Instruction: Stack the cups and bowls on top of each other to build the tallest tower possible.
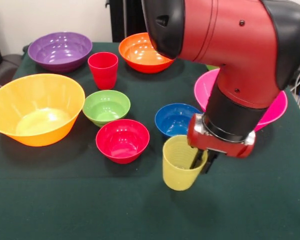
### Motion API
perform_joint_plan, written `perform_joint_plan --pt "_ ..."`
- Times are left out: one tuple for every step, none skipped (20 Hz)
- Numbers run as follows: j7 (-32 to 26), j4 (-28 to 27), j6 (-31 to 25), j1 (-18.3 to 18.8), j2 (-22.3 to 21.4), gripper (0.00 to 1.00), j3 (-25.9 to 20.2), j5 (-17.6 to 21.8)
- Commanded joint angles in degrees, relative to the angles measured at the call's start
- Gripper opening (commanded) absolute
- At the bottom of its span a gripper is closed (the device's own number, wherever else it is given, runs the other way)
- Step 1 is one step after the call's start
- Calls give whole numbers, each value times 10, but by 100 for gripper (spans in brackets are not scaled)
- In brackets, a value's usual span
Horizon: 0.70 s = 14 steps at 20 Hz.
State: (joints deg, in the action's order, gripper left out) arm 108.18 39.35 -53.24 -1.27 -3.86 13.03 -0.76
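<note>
One ribbed translucent yellow cup (180, 170)

Two ribbed plastic tumblers are showing: one translucent yellow cup (179, 170) at lower centre, one red cup (103, 69) at upper left.

Seven glossy round plastic bowls are showing. Three small ones are sitting mid-frame: a green bowl (106, 107), a red bowl (122, 140) and a blue bowl (176, 119). Two medium ones are lying along the top: a purple bowl (60, 50) and an orange bowl (142, 52). Two large ones are counting in: an orange-yellow bowl (34, 108) at left and a pink bowl (206, 89) at right, partly hidden.
</note>
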Motion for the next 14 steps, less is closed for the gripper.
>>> perform_joint_plan --pt "94 101 44 -9 -8 0 -19 15" --pt "94 99 44 -9 -4 0 -20 14" --pt "94 101 44 -9 -3 0 -19 12" --pt "96 105 48 -9 -1 0 -21 9" --pt "96 107 50 -9 0 0 -22 8" --pt "103 120 57 -11 -2 0 -24 3" --pt "110 130 62 -12 -5 0 -26 -1" --pt "117 140 66 -14 -8 0 -28 -5" --pt "123 148 69 -15 -11 0 -29 -9" --pt "134 162 75 -18 -16 0 -33 -16" --pt "139 171 80 -20 -20 0 -34 -20" --pt "145 180 85 -23 -24 0 -34 -23" --pt "149 186 85 -25 -27 0 -34 -27" --pt "154 197 90 -29 -34 0 -35 -31"
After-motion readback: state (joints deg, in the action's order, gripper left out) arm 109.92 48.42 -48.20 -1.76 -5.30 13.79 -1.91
